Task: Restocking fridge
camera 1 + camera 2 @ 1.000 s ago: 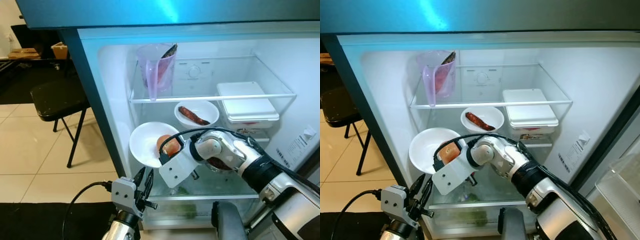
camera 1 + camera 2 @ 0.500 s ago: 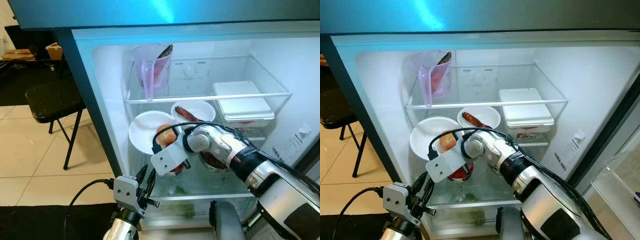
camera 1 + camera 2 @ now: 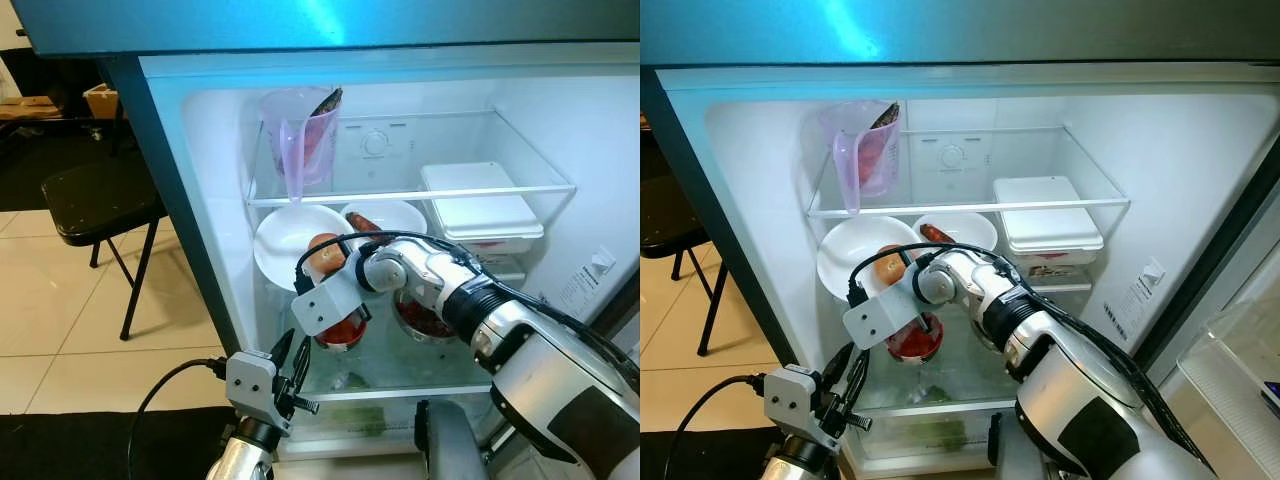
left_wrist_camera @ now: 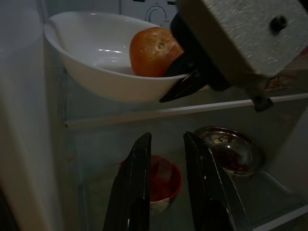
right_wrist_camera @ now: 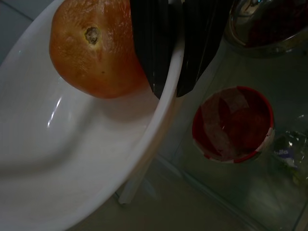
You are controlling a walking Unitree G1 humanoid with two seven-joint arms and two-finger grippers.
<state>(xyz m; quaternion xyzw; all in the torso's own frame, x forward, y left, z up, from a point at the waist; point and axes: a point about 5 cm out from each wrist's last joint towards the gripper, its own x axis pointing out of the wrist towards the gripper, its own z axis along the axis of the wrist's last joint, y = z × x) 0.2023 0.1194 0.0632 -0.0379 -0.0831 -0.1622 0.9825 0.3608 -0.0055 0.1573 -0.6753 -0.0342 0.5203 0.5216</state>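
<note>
A white bowl [image 3: 283, 238] with a tomato [image 3: 325, 252] in it is at the left of the open fridge's middle shelf, tilted a little. My right gripper [image 3: 340, 264] is shut on the bowl's near rim [image 5: 159, 125], its black fingers [image 5: 154, 43] pressed beside the tomato [image 5: 91, 48]. My left gripper [image 3: 292, 362] is low in front of the fridge, below the bowl. Its fingers [image 4: 137, 183] stand a little apart with nothing between them, pointing at the lower shelf.
A red cup [image 3: 340, 331] and a metal bowl [image 3: 425, 320] stand on the lower glass shelf. Behind the white bowl is a dish with a brown food piece [image 3: 388, 217]. A white lidded box [image 3: 480, 205] is at the right, a purple jug [image 3: 300, 140] on top. A black chair [image 3: 95, 195] is left.
My right arm has carried the bowl with the tomato up and deeper into the fridge, toward the left of the middle shelf. The left gripper has stayed low.
</note>
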